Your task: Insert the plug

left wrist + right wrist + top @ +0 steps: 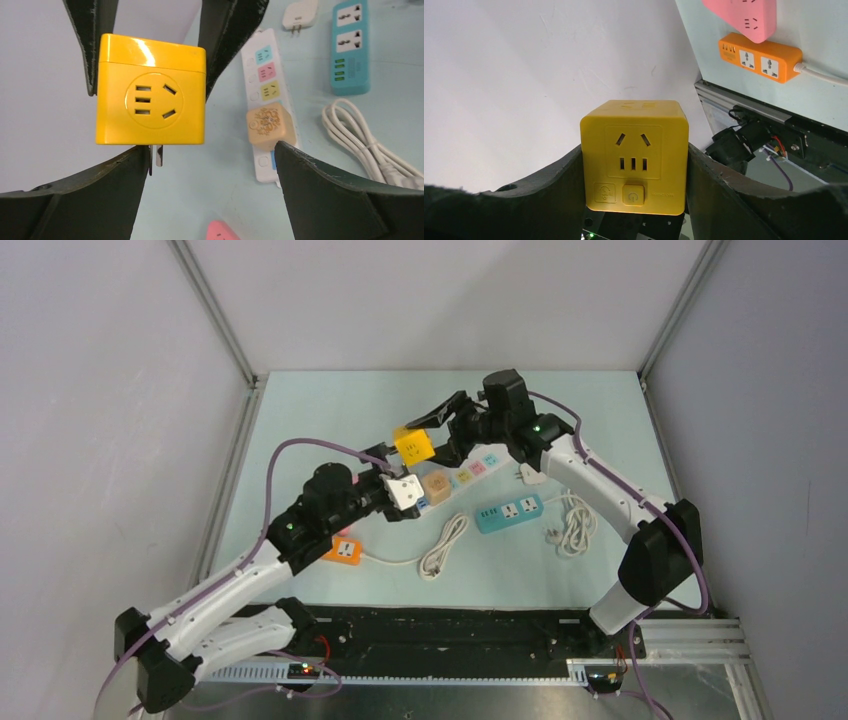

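Note:
The plug is a yellow cube adapter (413,446) with metal prongs (158,155) under it. My right gripper (420,438) is shut on its sides and holds it above the table; in the right wrist view the cube (634,157) fills the gap between the fingers. The white power strip (468,472) with coloured sockets lies just right of it, and a beige cube (268,125) sits plugged in near its near end. My left gripper (212,150) is open and holds nothing, facing the yellow cube (150,102) from close by.
A blue power strip (509,512) and coiled white cables (573,525) lie right of the white strip. A small white adapter (300,14) rests near its far end. An orange strip (342,550) and a pink triangular socket (744,17) lie near the left arm.

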You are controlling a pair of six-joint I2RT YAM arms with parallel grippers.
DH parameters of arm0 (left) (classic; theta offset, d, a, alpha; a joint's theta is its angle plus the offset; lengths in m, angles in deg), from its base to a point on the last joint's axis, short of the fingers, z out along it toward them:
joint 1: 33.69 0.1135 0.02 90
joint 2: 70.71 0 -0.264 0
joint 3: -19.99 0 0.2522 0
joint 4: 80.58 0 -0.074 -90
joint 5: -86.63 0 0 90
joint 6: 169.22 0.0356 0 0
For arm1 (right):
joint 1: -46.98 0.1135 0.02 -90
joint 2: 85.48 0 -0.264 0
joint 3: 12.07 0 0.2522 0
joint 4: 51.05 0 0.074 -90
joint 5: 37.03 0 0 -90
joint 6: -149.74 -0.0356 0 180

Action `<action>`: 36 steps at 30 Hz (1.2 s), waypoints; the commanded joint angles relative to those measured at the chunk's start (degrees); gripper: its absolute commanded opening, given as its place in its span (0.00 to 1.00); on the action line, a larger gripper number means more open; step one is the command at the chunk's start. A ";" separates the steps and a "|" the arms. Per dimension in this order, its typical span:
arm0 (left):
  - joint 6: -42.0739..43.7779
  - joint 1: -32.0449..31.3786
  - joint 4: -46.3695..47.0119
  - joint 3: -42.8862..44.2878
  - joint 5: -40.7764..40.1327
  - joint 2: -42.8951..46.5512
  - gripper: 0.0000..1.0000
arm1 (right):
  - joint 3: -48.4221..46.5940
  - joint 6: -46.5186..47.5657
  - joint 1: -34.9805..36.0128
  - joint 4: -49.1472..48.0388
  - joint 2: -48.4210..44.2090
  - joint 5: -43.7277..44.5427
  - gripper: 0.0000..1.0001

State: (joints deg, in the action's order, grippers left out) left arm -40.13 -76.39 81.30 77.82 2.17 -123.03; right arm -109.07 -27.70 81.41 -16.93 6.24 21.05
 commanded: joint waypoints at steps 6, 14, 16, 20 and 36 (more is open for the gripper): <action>4.30 -0.19 13.97 0.69 -6.10 -0.60 1.00 | -0.03 -0.64 1.26 -2.92 -0.34 -2.60 0.11; 1.90 -0.11 13.29 1.06 -6.32 2.89 0.99 | 1.81 0.10 0.50 -2.77 -1.87 -1.56 0.05; -0.21 -0.12 11.66 1.40 -4.43 4.84 0.99 | 1.85 0.92 0.09 -2.78 -2.09 -1.25 0.04; -3.84 -0.17 7.10 2.63 -1.33 7.81 0.99 | 1.86 2.50 -0.53 -2.64 -2.46 -0.17 0.04; 0.50 0.34 -3.08 6.89 5.29 1.93 1.00 | 1.86 3.04 -0.74 -1.59 -4.38 -3.06 0.05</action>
State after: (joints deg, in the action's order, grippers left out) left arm -41.83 -76.69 79.72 81.34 5.97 -118.90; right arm -106.51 -25.38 80.52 -17.98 5.56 20.44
